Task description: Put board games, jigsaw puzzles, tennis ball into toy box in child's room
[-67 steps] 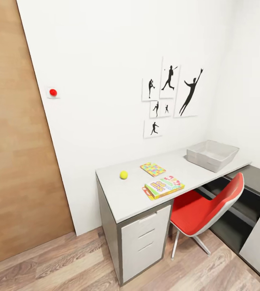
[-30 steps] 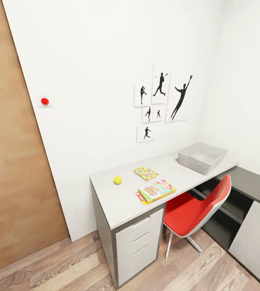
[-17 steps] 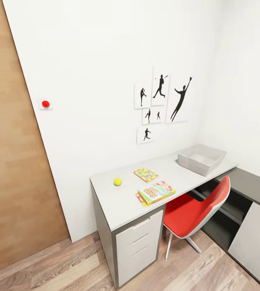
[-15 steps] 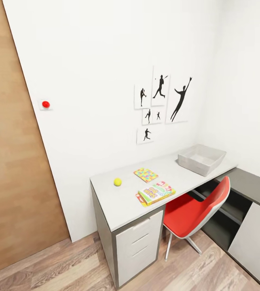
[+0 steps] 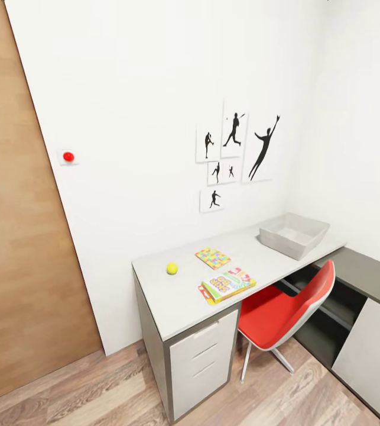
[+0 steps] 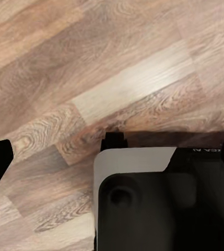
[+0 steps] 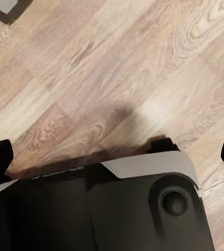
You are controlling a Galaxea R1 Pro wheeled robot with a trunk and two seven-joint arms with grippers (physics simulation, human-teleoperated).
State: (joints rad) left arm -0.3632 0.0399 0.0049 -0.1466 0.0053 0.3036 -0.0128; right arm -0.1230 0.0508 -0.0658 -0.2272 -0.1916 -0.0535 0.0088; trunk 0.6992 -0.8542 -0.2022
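The tennis ball [image 5: 172, 268] lies on the table [image 5: 178, 302], far from both grippers. The left gripper [image 6: 112, 157] and right gripper [image 7: 112, 154] hang over wooden floor [image 7: 117, 68], fingers spread wide, seemingly empty.

On the table [image 5: 178, 299]: tennis ball [image 5: 172, 268] left; jigsaw puzzle [image 5: 213, 258] behind board game [image 5: 227, 284]; toy box [image 5: 294, 235] (far right)

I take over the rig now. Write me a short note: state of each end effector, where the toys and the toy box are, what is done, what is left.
Left end effector and right end effector: both open, empty, pointing at the wooden floor.
On the table: tennis ball, one jigsaw puzzle, the Skip-Bo board game lying on a second colourful slab, and the toy box at the far end.
Done: no toy in the box's visible part.
Left: everything, including the board games said to be on the bed.
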